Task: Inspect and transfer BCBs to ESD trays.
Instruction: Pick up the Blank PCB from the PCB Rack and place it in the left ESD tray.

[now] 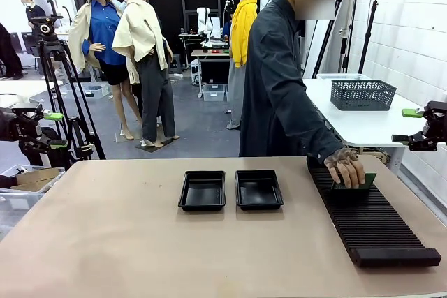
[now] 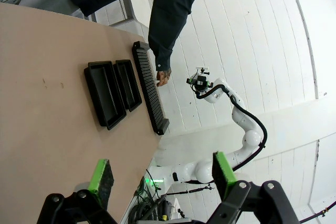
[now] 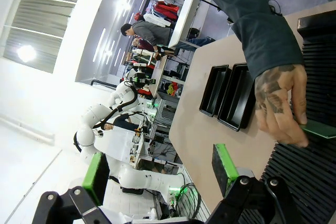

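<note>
While both grippers hang wide, a hand [image 1: 347, 167] holds a BCB [image 1: 364, 181] at the rack [image 1: 370, 232]

Nearest, off either side of the table [image 1: 126, 242], the left gripper [image 1: 56, 129] and right gripper [image 1: 406, 125] hover with fingers spread wide, gripping nothing. Mid-table, two black trays [image 1: 202, 207] sit side by side, just apart. To their right, the ribbed rack runs from the near edge toward the person [image 1: 279, 102]. At its far end the person's hand rests on the green BCB, fingers over its top edge, the board touching the rack. Beyond, a mesh basket [image 1: 363, 94] sits on a white bench [image 1: 349, 127].
</note>
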Motion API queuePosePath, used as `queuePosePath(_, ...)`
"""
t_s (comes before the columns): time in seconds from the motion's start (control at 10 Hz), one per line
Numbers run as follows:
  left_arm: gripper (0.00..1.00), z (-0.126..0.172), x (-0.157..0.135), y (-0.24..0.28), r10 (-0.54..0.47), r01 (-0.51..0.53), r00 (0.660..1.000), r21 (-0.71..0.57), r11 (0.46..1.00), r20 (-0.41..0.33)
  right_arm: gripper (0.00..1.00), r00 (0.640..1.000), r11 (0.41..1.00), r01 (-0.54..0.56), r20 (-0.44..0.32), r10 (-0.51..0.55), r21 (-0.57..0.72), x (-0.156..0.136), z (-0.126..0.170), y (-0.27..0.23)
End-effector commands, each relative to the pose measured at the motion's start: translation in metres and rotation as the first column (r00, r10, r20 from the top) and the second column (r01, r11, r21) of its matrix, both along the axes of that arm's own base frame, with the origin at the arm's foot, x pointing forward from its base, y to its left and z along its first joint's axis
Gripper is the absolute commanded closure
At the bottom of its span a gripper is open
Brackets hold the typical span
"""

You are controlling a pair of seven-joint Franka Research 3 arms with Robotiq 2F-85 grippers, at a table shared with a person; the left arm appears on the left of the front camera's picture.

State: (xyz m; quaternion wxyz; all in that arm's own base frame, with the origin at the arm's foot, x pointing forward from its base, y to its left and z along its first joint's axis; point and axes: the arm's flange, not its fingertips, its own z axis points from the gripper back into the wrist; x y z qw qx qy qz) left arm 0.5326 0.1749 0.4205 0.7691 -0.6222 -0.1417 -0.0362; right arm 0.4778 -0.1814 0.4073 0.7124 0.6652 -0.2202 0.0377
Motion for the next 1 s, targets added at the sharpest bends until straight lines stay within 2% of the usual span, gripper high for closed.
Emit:
queuePosePath(0.0, 0.0, 0.003, 0.0, 0.0, 0.005, -0.005, 1.0, -0.003, 1.0, -0.01, 0.0, 1.0, 1.0, 0.001, -0.004, -0.001, 0.003, -0.001, -0.001, 0.0)
queuePosePath(0.4, 0.0, 0.003, 0.0, 0.0, 0.005, -0.005, 1.0, -0.003, 1.0, -0.01, 0.0, 1.0, 1.0, 0.0, 0.0, 0.0, 0.0, 0.0, 0.0, 0.0)
queuePosePath(0.6, 0.0, 0.003, 0.0, 0.0, 0.005, -0.005, 1.0, -0.003, 1.0, -0.01, 0.0, 1.0, 0.996, -0.005, 0.004, 0.005, -0.089, 0.015, -0.001, 0.006)
queuePosePath(0.9, 0.0, 0.003, 0.0, 0.0, 0.005, -0.005, 1.0, -0.003, 1.0, -0.01, 0.0, 0.998, 0.972, -0.029, 0.054, 0.043, -0.232, 0.045, 0.005, 0.025)
